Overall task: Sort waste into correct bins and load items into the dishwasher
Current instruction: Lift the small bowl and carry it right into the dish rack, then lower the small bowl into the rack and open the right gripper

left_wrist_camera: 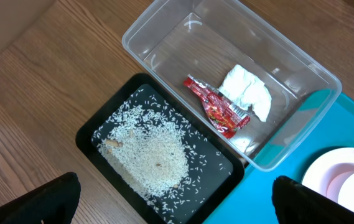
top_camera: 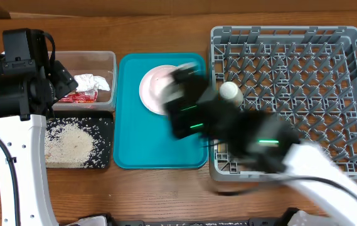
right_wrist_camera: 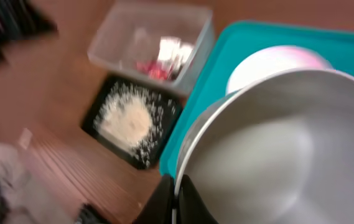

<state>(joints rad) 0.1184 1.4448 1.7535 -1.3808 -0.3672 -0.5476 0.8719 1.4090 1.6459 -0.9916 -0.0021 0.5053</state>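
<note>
pale grey-green bowl (right_wrist_camera: 270, 155) nearest us, rim pinched in our clenched right gripper (right_wrist_camera: 175, 198) over the teal tray (right_wrist_camera: 221, 67), our left gripper (left_wrist_camera: 177, 202) spread wide above rice (left_wrist_camera: 152, 155) in the black tray (left_wrist_camera: 93, 127), napkin (left_wrist_camera: 246, 92) and red wrapper (left_wrist_camera: 217, 107) in clear tub (left_wrist_camera: 164, 34) at 1 o'clock

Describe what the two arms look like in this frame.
The left arm and the blurred right arm each pair white tubular links with boxy black housings, small green lights and thin black cables. The left fingers are black.
</note>
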